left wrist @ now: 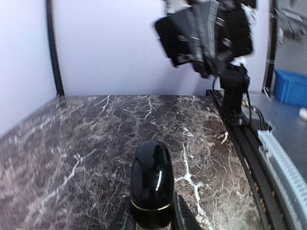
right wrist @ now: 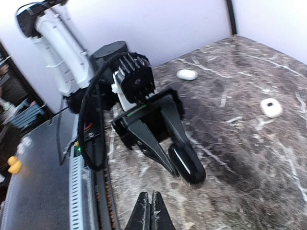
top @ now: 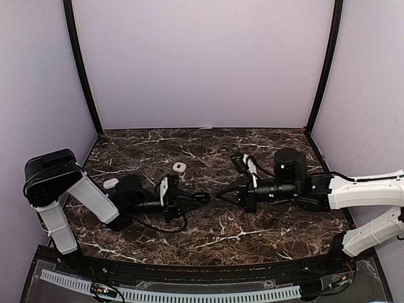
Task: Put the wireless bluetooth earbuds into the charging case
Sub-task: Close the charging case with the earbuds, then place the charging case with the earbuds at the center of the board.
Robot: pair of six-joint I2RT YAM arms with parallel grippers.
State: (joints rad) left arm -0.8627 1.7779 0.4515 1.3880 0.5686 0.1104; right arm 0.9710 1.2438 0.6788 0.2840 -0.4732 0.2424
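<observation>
Pointing rightward, black case [left wrist: 152,179], apparently, held lengthwise

Free passage over bare marble table [top: 284,140] on the far side, up to back wall [top: 202,63]; barred across the middle by left gripper [top: 197,198] holding black charging case [left wrist: 152,177], nearly tip to tip with right gripper [top: 222,196]; white earbud [top: 180,166] and second white earbud [top: 110,184] on the left half.

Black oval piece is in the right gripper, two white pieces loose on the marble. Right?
No, wrong arm. The black oval piece is clamped in the left gripper; the right gripper is shut on nothing, facing it. The left wrist view shows the grip. Two white pieces do lie loose on the marble.
</observation>
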